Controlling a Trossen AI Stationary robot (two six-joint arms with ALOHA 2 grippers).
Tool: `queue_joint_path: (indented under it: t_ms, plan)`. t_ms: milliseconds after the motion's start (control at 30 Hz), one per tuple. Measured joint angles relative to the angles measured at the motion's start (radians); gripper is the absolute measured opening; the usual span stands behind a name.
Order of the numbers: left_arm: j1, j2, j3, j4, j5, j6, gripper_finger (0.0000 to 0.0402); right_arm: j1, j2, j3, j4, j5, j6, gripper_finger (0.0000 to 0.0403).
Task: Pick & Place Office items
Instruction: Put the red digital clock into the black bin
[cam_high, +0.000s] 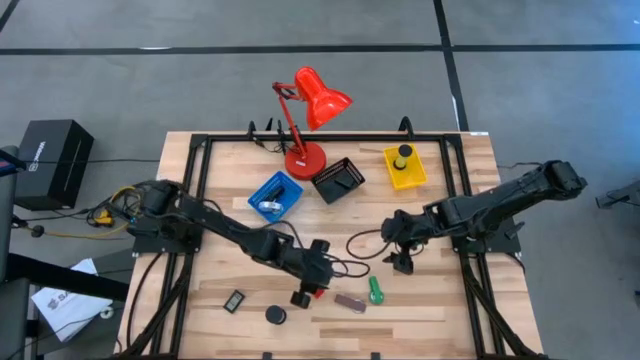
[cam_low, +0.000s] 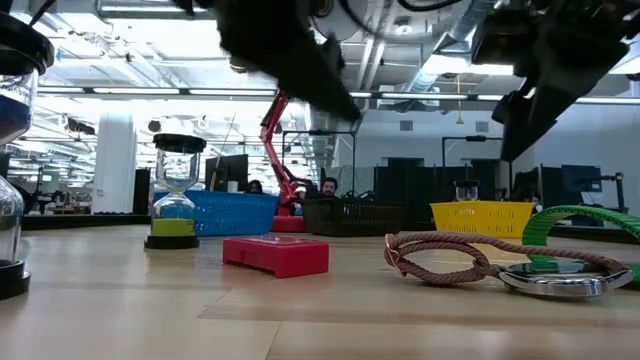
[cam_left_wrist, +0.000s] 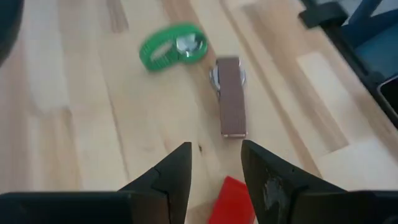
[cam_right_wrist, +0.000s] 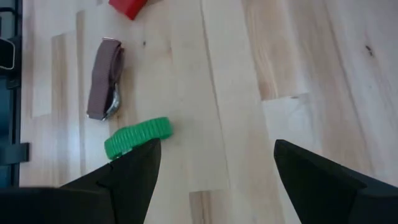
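Note:
A red block lies flat on the wooden table, in the near middle. My left gripper hovers open well above it, slanting down, touching nothing. Beyond it lie a brown bar with a silvery piece under it and a green band. My right gripper hangs open above bare wood to the right of the green band, with nothing between its fingers. A small black rectangle and a black round piece lie near the front left.
At the back stand a blue tray, a black tray, a yellow tray and a red desk lamp. A thin cable loop lies between the arms. Bare wood lies at the front right.

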Motion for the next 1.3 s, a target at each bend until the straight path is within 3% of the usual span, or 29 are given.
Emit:
queue_joint_path:
  t_ms: [300, 400, 667, 1067, 1300]
  plan:
    - [0.001, 0.095, 0.000, -0.072, 0.040, -0.030, 0.0135, 0.084, 0.000, 0.000, 0.031, 0.006, 0.031, 0.0304]
    - [-0.002, 0.095, -0.002, -0.080, 0.077, -0.054, 0.0135, 0.115, 0.000, 0.000, 0.065, 0.008, 0.031, 0.0304]
    - [0.002, 0.067, -0.026, -0.092, 0.056, -0.048, 0.0135, 0.172, 0.000, 0.000, 0.101, 0.009, -0.010, 0.0304]
    - [0.044, 0.067, -0.026, -0.081, 0.054, -0.055, 0.0129, 0.155, 0.000, 0.000, 0.105, 0.009, -0.033, 0.0304]
    - [0.044, 0.067, -0.026, 0.008, 0.054, -0.067, 0.0111, 0.127, 0.000, 0.000, 0.103, 0.009, -0.033, 0.0304]
